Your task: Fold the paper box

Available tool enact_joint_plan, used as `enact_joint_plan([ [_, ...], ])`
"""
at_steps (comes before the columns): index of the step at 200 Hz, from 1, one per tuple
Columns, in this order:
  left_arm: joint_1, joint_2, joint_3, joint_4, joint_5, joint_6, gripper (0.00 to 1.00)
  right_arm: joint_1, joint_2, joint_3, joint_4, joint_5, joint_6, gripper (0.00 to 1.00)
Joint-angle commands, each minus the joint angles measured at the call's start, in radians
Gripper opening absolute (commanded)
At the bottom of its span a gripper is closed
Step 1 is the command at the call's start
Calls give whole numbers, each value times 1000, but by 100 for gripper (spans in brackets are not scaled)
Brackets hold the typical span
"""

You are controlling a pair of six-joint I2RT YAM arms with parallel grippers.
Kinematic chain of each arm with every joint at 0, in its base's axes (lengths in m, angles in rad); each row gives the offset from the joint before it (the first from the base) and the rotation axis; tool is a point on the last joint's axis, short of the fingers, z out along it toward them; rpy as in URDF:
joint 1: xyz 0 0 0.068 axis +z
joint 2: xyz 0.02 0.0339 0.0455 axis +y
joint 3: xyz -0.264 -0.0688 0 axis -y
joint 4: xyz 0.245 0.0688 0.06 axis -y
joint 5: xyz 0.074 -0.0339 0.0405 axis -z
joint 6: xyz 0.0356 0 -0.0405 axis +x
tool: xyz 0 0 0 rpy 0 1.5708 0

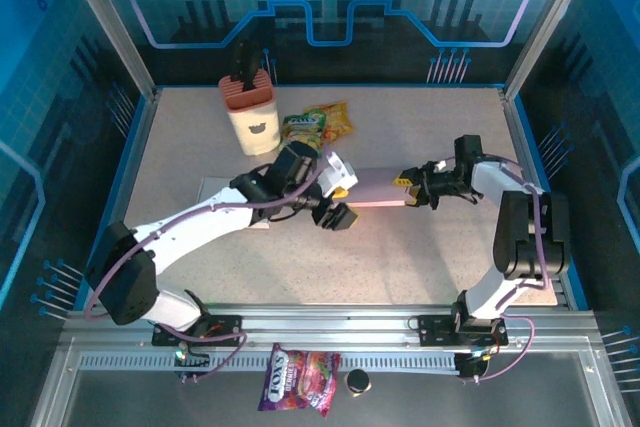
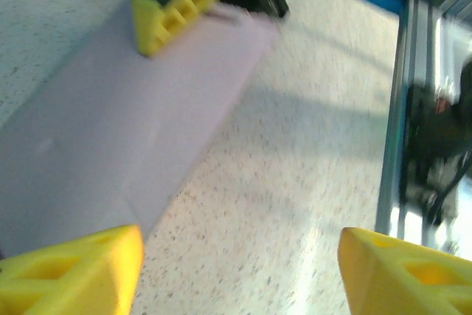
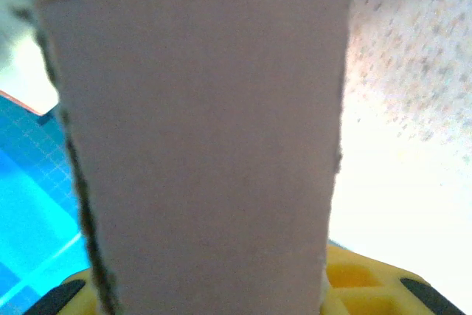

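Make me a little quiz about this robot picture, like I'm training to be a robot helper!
1. True or false: the right end effector is gripping the paper box.
2. The left end effector is: A) open, B) shut on a snack bag, C) shut on the box.
3. Fill in: the left end effector's fingers are coloured ____.
Key: 1 true; 2 A; 3 yellow.

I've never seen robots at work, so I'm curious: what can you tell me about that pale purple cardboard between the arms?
The paper box is a long, partly folded piece of pale lilac cardboard, matte, with rough-cut edges. It stretches lengthwise between the two arms, low over the speckled table. The right end effector pinches one end between its yellow fingers. The other end reaches the open left end effector, though I cannot tell whether they touch.
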Motion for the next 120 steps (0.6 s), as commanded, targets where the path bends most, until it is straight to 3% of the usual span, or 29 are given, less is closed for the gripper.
enact_joint_plan([
  [1,7,-63,-64,-75,-130,246,74,-10,-48,-38,-66,-78,138,31],
  [44,4,-84,-157,-6,-187,365,78,41,-95,-131,-78,-126,228,31],
  [120,6,-30,-235,100,-241,423,79,81,-73,-192,-75,-150,293,30],
])
